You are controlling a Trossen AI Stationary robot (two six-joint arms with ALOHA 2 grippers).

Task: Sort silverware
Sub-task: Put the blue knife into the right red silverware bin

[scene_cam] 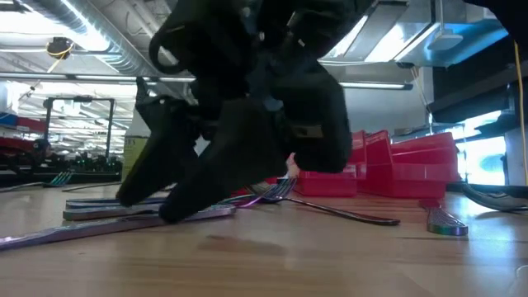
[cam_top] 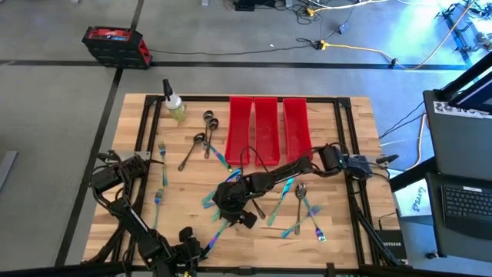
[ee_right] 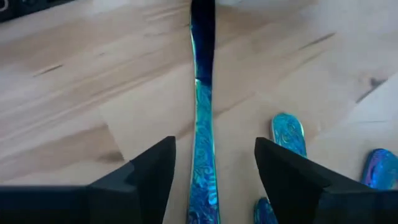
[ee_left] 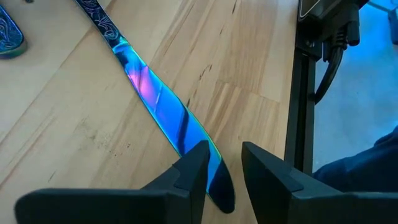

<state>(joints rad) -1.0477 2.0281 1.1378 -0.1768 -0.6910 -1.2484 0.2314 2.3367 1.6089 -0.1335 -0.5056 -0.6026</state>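
Observation:
Iridescent blue-teal silverware lies scattered flat on the wooden table (cam_top: 138, 177). My right gripper (ee_right: 214, 162) is at mid-table (cam_top: 234, 208), open, with a patterned blue handle (ee_right: 203, 143) lying on the wood between its fingers and clear of both. My left gripper (ee_left: 224, 165) is near the front edge (cam_top: 196, 245), its fingers a narrow gap apart over the tip of an iridescent knife (ee_left: 155, 99) that rests flat on the table. Dark grey spoons (cam_top: 201, 131) lie near the back. My left gripper slants down over the knife's blade tip (ee_left: 219, 186), which shows in the gap between the fingers. One finger (ee_left: 193, 171) stands over the blade's edge. Whether it touches the blade I cannot tell.
Three long red bins (cam_top: 267, 127) stand side by side at the back middle. A small spray bottle (cam_top: 173, 105) stands at the back left. More pieces lie at the right (cam_top: 307, 211) and left (cam_top: 160, 196). The table's metal edge (ee_left: 301, 124) runs close beside my left gripper.

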